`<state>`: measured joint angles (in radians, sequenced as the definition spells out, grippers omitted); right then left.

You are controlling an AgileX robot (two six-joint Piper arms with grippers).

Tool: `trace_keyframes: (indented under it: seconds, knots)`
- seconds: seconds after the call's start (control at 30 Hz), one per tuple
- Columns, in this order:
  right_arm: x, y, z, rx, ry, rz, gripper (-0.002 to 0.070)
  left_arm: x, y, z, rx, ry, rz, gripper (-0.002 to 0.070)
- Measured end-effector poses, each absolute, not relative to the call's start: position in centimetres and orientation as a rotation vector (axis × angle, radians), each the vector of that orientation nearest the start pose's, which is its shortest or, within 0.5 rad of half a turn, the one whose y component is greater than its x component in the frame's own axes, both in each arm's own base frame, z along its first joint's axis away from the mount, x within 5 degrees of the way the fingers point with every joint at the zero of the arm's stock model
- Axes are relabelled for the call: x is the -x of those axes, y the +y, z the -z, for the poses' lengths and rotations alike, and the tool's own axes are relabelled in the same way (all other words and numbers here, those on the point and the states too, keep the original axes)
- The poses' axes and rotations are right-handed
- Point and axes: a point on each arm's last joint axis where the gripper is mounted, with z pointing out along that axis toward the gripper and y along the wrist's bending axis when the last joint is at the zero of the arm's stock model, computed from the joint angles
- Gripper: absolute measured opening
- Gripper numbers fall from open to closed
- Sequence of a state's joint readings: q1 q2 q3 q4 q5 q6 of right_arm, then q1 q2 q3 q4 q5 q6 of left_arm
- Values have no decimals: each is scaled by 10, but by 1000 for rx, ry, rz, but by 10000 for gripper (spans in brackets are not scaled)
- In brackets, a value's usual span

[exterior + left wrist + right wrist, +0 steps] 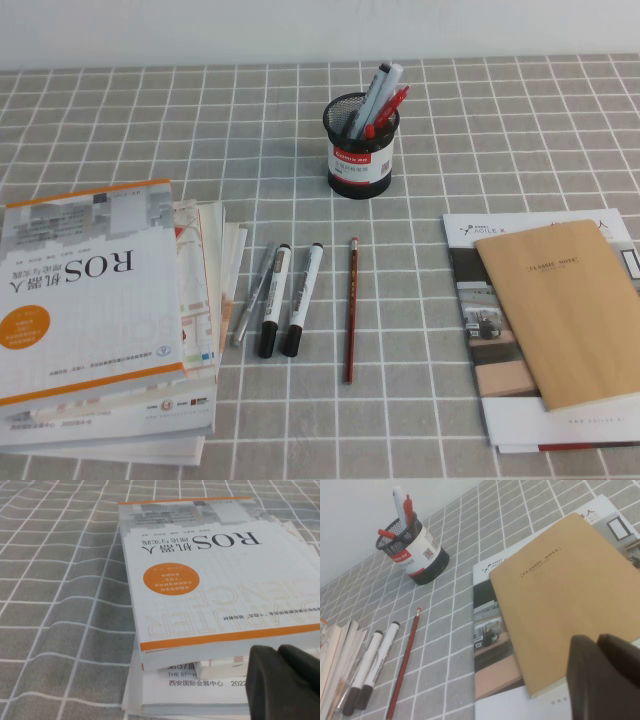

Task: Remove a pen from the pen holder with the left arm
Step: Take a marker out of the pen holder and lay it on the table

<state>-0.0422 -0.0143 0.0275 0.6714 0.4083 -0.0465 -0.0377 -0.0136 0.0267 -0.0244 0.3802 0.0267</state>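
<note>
The black mesh pen holder stands upright on the grey checked cloth, several pens leaning in it; nearer the robot than the holder lie 2 markers, a silver pen and a red pencil; left of the holder and nearer, the left gripper hangs above the ROS book, fingers pressed together on nothing; right of the holder and nearer, the right gripper hangs above a tan notebook, likewise closed and empty
</note>
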Motion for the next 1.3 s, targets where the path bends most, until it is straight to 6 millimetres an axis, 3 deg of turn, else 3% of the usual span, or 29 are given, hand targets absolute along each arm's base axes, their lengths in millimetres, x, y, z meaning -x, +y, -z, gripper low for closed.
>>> trace_keyframes:
  seconds: [1.1,1.2,1.3]
  knots:
    - [-52,20,-176,-398,1815,-607,-13,-52,-3,-171,-45,1876,32,-3]
    - [-52,20,-176,-398,1815,-607,-13,-53,-3,-174,-36,1840,42,-3]
    - [-52,20,-176,-398,1815,-607,-13,-56,-5,-185,76,1713,164,-3]
